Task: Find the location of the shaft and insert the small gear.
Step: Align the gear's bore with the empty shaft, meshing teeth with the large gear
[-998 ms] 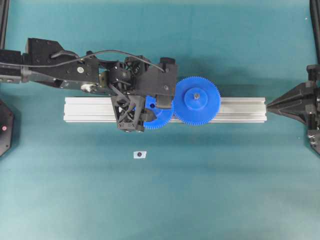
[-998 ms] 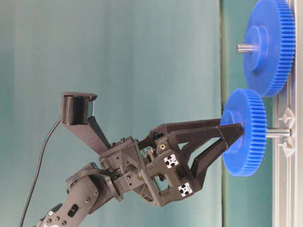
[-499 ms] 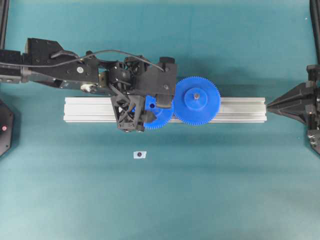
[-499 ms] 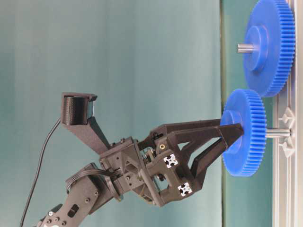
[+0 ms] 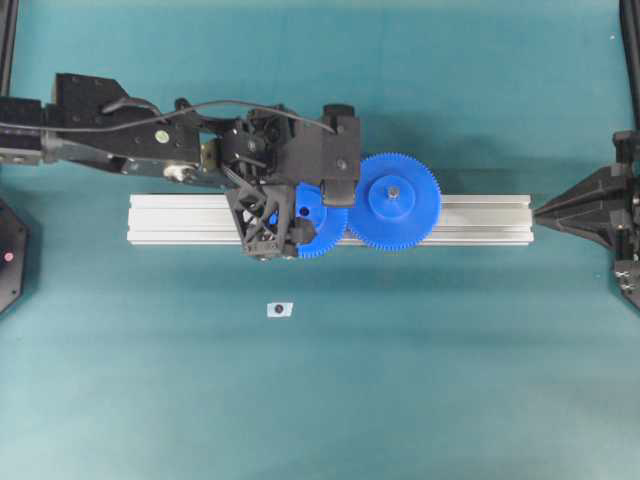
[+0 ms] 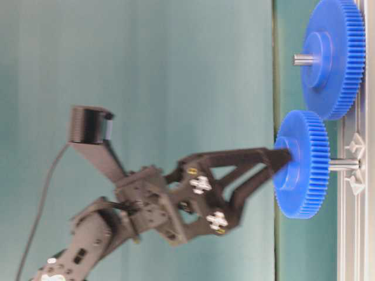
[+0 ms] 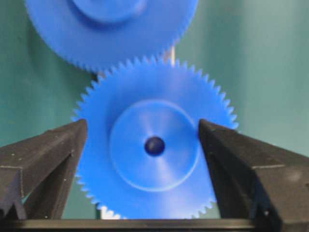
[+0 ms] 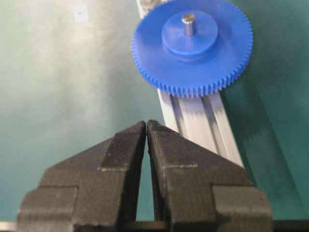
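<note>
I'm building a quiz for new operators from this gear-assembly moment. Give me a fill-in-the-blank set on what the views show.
1. The small gear sits on a shaft above the aluminium ____.
2. The left gripper has its fingers ____, one on each side of the hub, not pinching it.
3. The right gripper is ____, holding nothing.
4. The small gear's teeth do not yet meet those of the ____ gear beside it.

Missing words: rail; open; shut; large

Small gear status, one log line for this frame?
small gear: on shaft, not yet meshed with large gear | left gripper: open, straddling hub, no contact | right gripper: shut, idle
</note>
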Robot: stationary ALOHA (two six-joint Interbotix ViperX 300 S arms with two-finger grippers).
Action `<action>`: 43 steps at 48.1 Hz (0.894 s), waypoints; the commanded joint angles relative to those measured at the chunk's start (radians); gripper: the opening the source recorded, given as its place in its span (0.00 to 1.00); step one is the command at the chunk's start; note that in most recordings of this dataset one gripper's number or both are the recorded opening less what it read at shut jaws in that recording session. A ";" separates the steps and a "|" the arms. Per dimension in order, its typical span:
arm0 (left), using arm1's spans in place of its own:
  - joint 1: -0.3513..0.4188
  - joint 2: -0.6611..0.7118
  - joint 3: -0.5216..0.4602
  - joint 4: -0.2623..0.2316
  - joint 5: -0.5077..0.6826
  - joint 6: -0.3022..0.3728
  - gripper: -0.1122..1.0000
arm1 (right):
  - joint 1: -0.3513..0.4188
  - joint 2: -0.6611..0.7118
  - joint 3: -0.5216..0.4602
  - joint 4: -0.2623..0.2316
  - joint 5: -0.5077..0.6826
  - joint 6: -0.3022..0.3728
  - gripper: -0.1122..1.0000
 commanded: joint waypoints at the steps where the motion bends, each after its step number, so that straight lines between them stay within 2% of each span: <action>1: -0.003 -0.060 -0.034 0.003 -0.002 -0.002 0.91 | -0.002 0.006 -0.011 -0.002 -0.009 0.008 0.24; 10: 0.000 -0.100 -0.014 0.003 0.009 0.000 0.89 | -0.002 0.006 -0.011 -0.002 -0.017 0.012 0.24; 15: -0.002 -0.098 0.014 0.003 0.009 0.002 0.84 | -0.003 0.008 -0.011 -0.002 -0.018 0.015 0.24; 21: -0.003 -0.097 0.031 0.002 0.009 0.002 0.64 | -0.002 0.006 -0.011 -0.002 -0.018 0.015 0.24; 28: -0.003 -0.072 0.055 0.002 0.005 -0.006 0.32 | -0.002 0.006 -0.011 0.000 -0.018 0.017 0.24; 32: -0.006 -0.051 0.060 0.003 0.005 -0.006 0.18 | -0.003 0.006 -0.011 -0.002 -0.018 0.017 0.24; 36: -0.015 -0.035 0.058 0.003 0.005 -0.006 0.12 | -0.002 0.006 -0.011 -0.002 -0.017 0.017 0.24; 43: -0.025 -0.025 0.060 0.003 0.005 -0.006 0.11 | -0.003 0.006 -0.011 -0.002 -0.017 0.017 0.24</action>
